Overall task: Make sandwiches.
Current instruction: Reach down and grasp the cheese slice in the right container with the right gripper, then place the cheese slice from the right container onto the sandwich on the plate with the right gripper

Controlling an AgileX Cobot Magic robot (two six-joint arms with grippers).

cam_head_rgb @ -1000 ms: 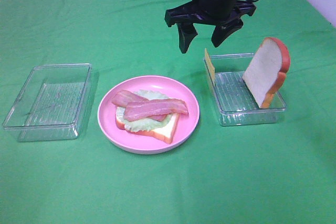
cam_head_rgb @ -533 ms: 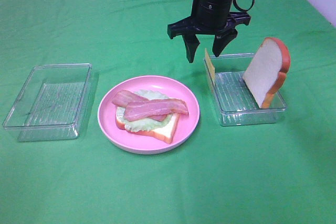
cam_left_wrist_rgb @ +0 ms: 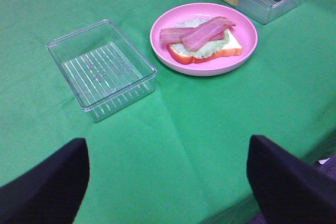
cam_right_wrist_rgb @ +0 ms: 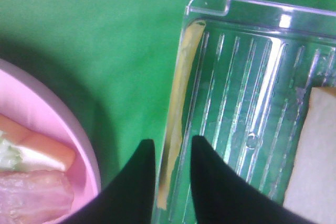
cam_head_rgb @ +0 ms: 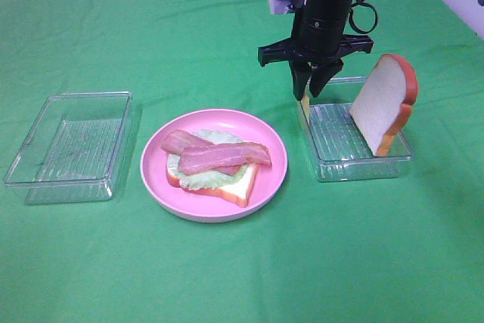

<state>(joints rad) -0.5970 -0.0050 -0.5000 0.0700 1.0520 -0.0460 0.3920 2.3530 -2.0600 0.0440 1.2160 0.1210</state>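
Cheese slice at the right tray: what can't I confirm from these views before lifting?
- Grip: in the right wrist view the right tool straddles the cheese; whether it touches is unclear.
- High view: the right tool covers most of the cheese.
- Bread: cut off by the right wrist frame edge.

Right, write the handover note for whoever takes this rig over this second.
Left hand: open, holding nothing, parked well back from the work.
Right hand: down at the right tray, jaws narrow on either side of the cheese slice, which stands on edge along the tray wall. A firm grip is not confirmed.
Done: on the plate lie bread, lettuce and two bacon strips.
Left: move the cheese onto the bacon, then top it with the second bread slice, which leans upright in the same tray.
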